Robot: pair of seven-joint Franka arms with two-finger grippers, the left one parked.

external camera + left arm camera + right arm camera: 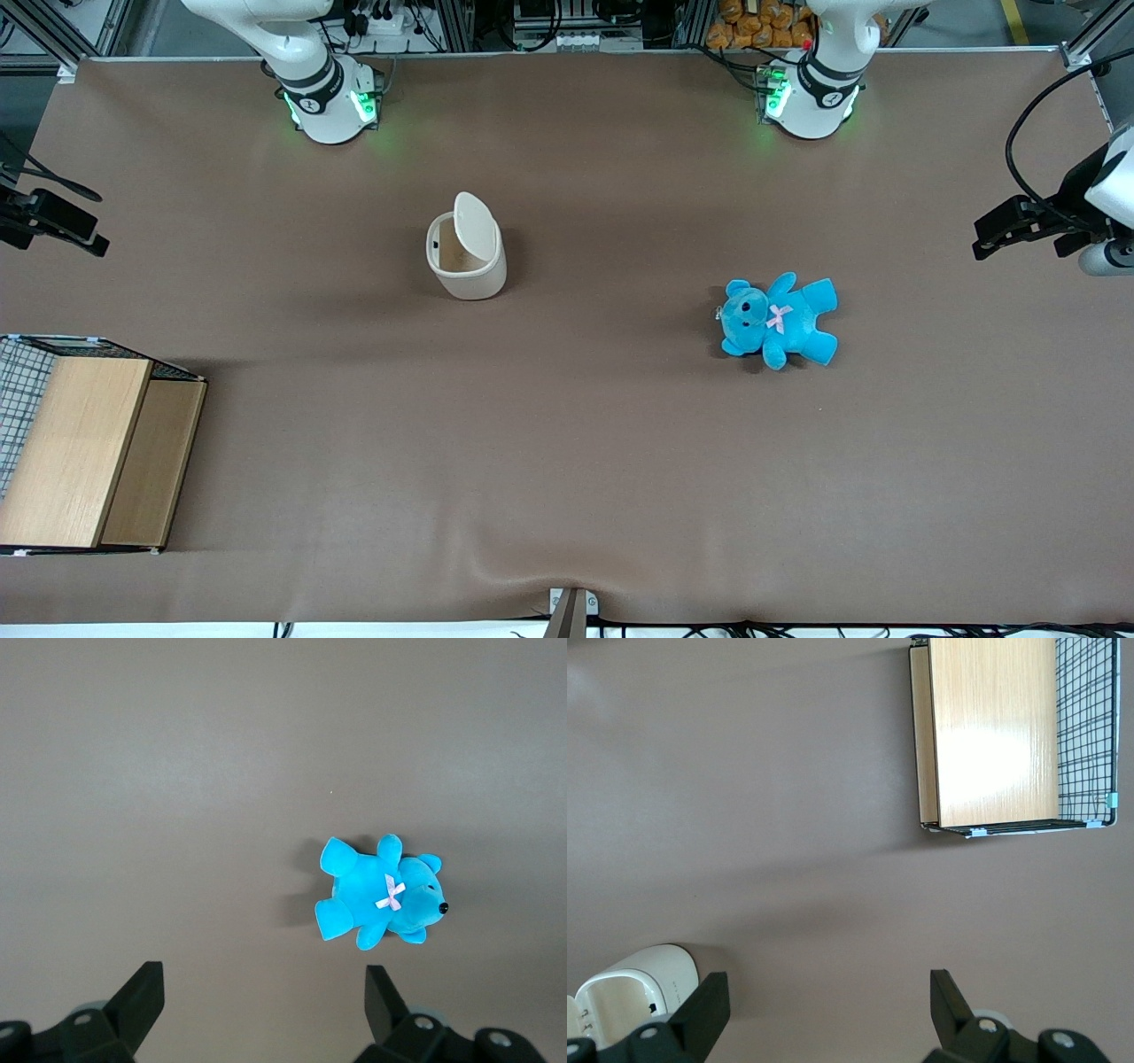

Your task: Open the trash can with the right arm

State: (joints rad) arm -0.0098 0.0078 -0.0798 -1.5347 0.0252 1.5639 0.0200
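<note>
**A:** So where's the trash can [466,258] sat right now? It's seen standing upright near the middle of the counter [567,461], closer to the edge where the arm bases are mounted than to the camera-side edge. The lid [475,225] is already tipped up, and the tan inside can be looked into.

**B:** Yeah, so the opening part looks pretty much done, judging by the lid. The gripper [824,992] is held high above the counter, off toward the working arm's end, with the jaws spread wide and nothing pinched between them. The right arm [44,221] is only glimpsed at the counter's side edge in the front view.

**A:** What's needed to finish it well?

**B:** Probably just that the lid is left alone. If it needs pushing further, it should be nudged from the hinge-free edge, gently, since the can looks light and could be tipped.

**A:** Anything in the way?

**B:** Not really. A wooden box [84,447] with wire mesh is parked at the camera-side corner at the working arm's end, well apart from the can. A blue teddy bear [780,321] is lying toward the parked arm's end, also well clear.
</note>
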